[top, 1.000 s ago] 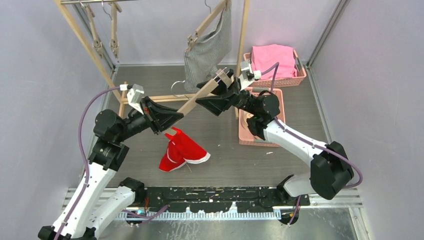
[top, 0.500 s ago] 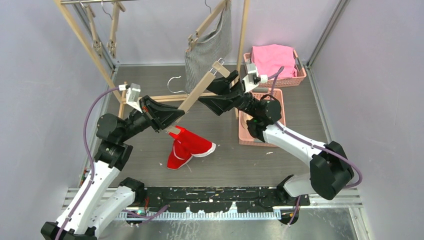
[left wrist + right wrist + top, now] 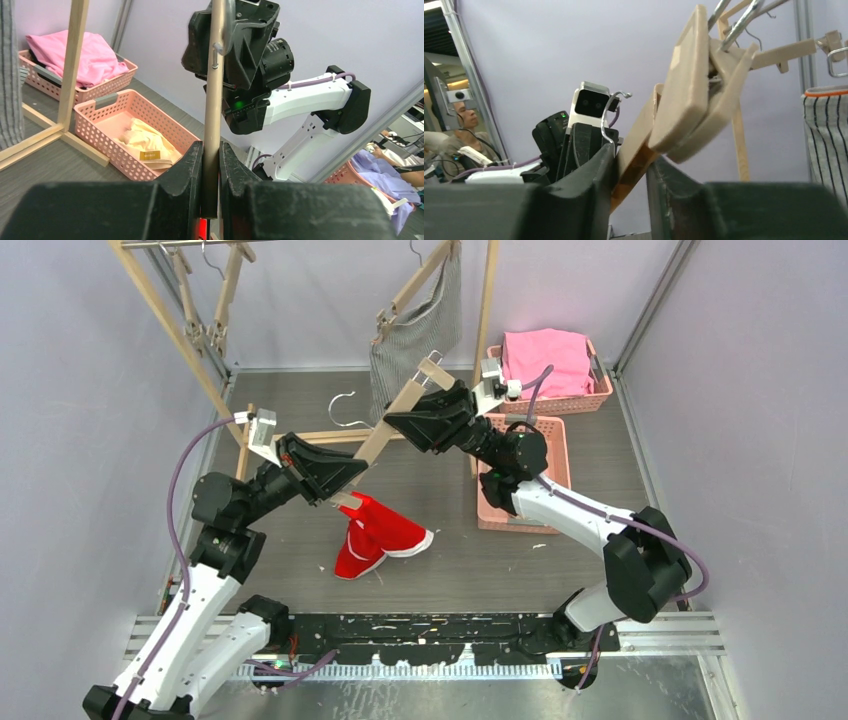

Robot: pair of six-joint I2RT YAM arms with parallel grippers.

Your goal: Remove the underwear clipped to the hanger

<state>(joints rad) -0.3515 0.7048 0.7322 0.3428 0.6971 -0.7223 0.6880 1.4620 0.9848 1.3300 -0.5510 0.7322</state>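
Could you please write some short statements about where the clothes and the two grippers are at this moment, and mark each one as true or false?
1. The left gripper and the right gripper are both shut on one wooden hanger. True.
2. The striped underwear lies in a basket. False: it hangs from the wooden rack.
3. The cream underwear lies in the near pink basket. True.
4. The pink cloth is clipped to the wooden hanger. False: it lies in the far basket.
5. The red underwear hangs below the wooden hanger's lower end, beside the left gripper. True.
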